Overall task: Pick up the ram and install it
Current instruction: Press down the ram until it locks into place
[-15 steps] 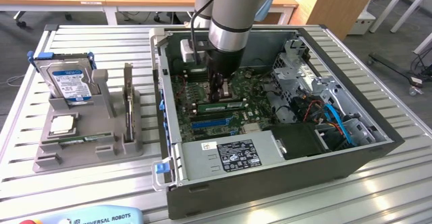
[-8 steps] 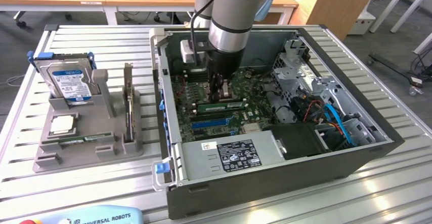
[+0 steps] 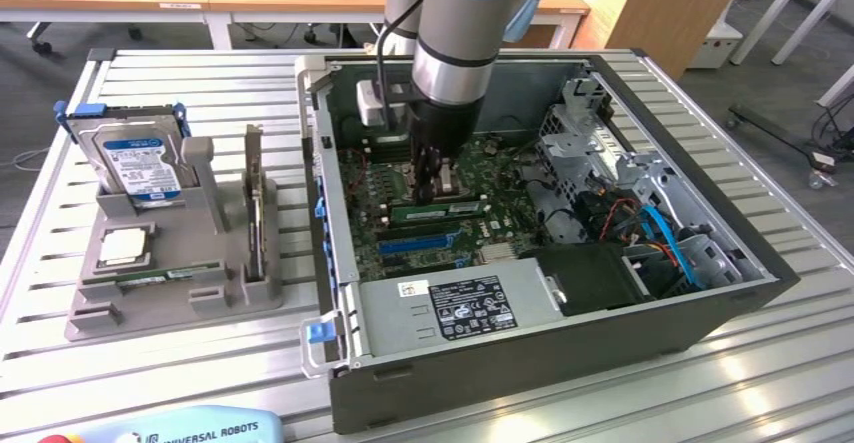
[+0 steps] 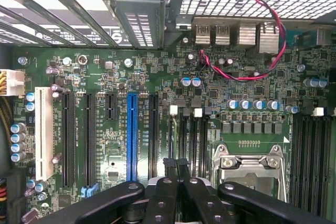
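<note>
grey arm (image 3: 454,53) upright over motherboard (image 3: 441,198)

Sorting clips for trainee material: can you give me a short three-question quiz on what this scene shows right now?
1. True or false: the tool hangs outside the open computer case.
2. In the wrist view, what colour is the one brightly coloured long slot on the motherboard? A red, B blue, C yellow.
3. Which upright item in the grey holder is nearer the exterior view's left?
Key: 1 false, it is down inside the case, over the motherboard. 2 B, the blue slot. 3 the hard drive with the blue-white label.
</note>
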